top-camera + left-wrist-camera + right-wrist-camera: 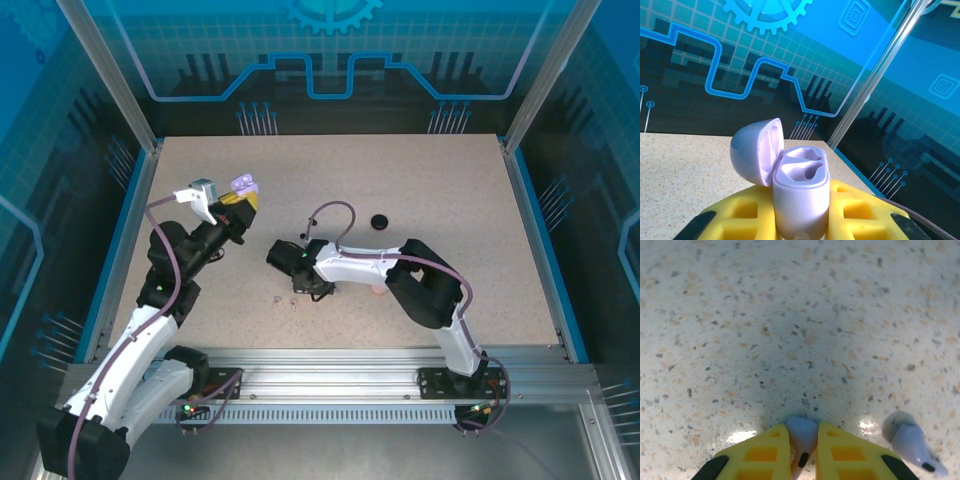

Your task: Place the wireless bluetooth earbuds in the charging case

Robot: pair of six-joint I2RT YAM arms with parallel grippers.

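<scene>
Yellow pads [740, 217] of the left gripper [801, 216] are pressed against the lavender charging case [801, 197], holding it upright with its lid [756, 150] swung back so both empty wells [790, 172] face up, ready, we judge, to receive a bud. To the right, the right gripper [804, 452] is down at the speckled table [790, 315], its jaws pinching a lavender earbud [802, 432], which we take to be bound for that case, while the twin earbud [910, 440] lies just beside it, untouched.
</scene>
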